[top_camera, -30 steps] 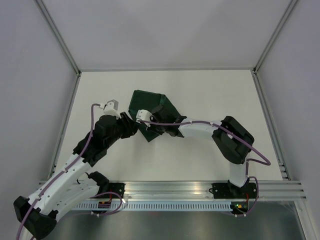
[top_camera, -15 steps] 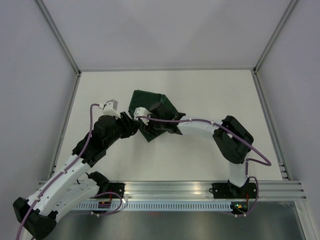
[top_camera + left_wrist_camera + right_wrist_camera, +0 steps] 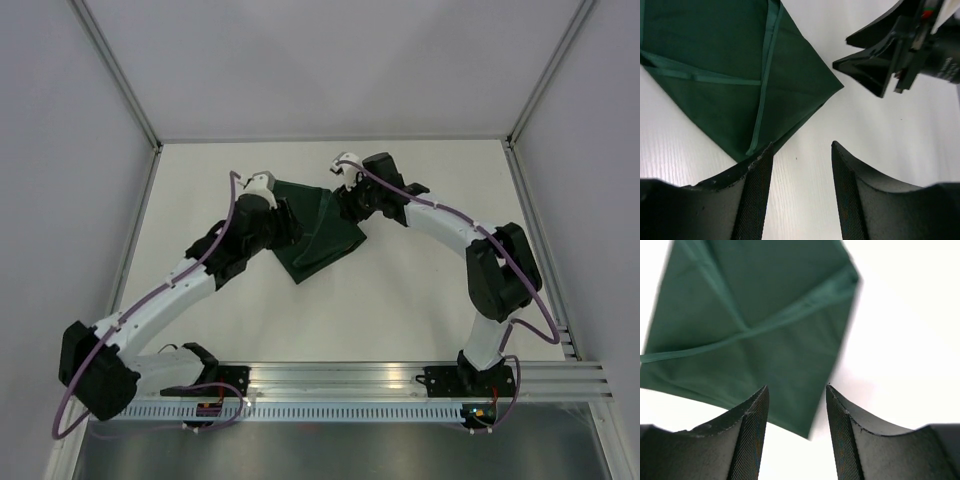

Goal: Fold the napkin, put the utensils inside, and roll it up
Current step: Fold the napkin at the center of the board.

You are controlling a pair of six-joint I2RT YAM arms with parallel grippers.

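The dark green napkin [image 3: 322, 238] lies folded flat on the white table, with hem lines crossing it [image 3: 725, 75] [image 3: 750, 325]. My left gripper [image 3: 287, 213] is at its far left edge. In the left wrist view this gripper [image 3: 802, 145] is open over bare table, beside a napkin corner. My right gripper [image 3: 348, 207] hovers at the far right edge. It [image 3: 796, 387] is open too, with a napkin corner showing below, between its fingers, nothing gripped. The right gripper [image 3: 892, 55] also shows in the left wrist view. The utensils are out of view.
Grey walls with metal posts [image 3: 140, 120] close in the white table [image 3: 420, 290] on three sides. An aluminium rail [image 3: 350, 378] with both arm bases runs along the near edge.
The right gripper has opened. Both grippers have moved toward the far side of the table. The napkin now lies flatter and more exposed.
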